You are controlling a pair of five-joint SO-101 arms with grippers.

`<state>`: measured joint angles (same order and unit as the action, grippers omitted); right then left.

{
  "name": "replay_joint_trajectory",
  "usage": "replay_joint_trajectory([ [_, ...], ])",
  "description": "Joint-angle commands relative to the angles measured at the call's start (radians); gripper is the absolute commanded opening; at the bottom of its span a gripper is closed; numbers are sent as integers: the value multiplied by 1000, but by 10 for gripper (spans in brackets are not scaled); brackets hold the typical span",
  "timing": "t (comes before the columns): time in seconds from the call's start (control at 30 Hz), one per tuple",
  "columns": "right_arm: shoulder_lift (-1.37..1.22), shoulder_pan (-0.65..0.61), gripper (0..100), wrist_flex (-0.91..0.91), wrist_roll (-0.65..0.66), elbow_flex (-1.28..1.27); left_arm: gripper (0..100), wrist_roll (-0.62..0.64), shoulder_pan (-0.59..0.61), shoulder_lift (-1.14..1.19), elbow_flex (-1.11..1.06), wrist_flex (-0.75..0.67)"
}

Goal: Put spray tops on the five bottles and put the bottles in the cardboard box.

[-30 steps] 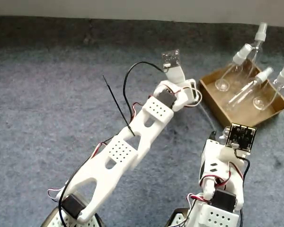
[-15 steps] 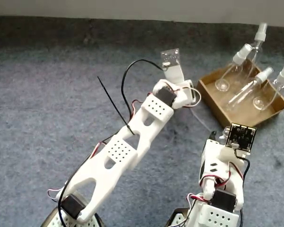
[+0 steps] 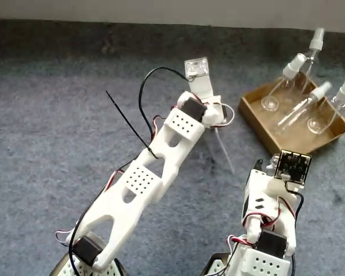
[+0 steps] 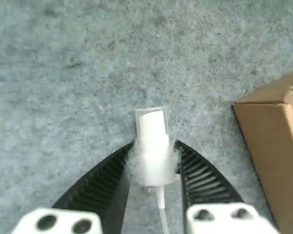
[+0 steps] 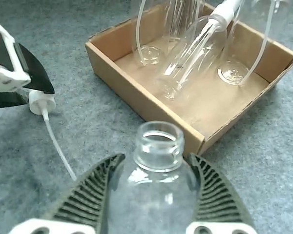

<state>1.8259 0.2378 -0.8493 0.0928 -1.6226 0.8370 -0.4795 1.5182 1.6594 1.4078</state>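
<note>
Four capped bottles (image 5: 195, 44) sit in the cardboard box (image 5: 141, 97) just beyond the right hand (image 5: 155, 158), clamped on the fifth, open bottle (image 5: 158, 139), while the left hand (image 4: 155, 147) grips its spray top (image 4: 151, 131), so capping and boxing remain.

No writing, number or sign is showing legibly anywhere. The cardboard box (image 5: 136, 95) is presenting plain brown walls, and the clear bottles (image 5: 190, 53) are carrying no labels. The dark circuit board (image 3: 291, 167) on one arm's wrist is showing only marks too small to read.
</note>
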Motion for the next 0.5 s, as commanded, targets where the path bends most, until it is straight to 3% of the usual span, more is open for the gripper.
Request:
replay_joint_trajectory([
  [0.0,12,5,99,25,0,18,25,-121,31,2,1,60],
  [0.2,12,5,99,25,0,18,25,-129,73,-12,8,187],
  [0.37,12,5,99,25,0,18,25,-264,127,-71,7,336],
  [0.47,12,5,99,25,0,18,24,-356,177,-93,5,354],
])
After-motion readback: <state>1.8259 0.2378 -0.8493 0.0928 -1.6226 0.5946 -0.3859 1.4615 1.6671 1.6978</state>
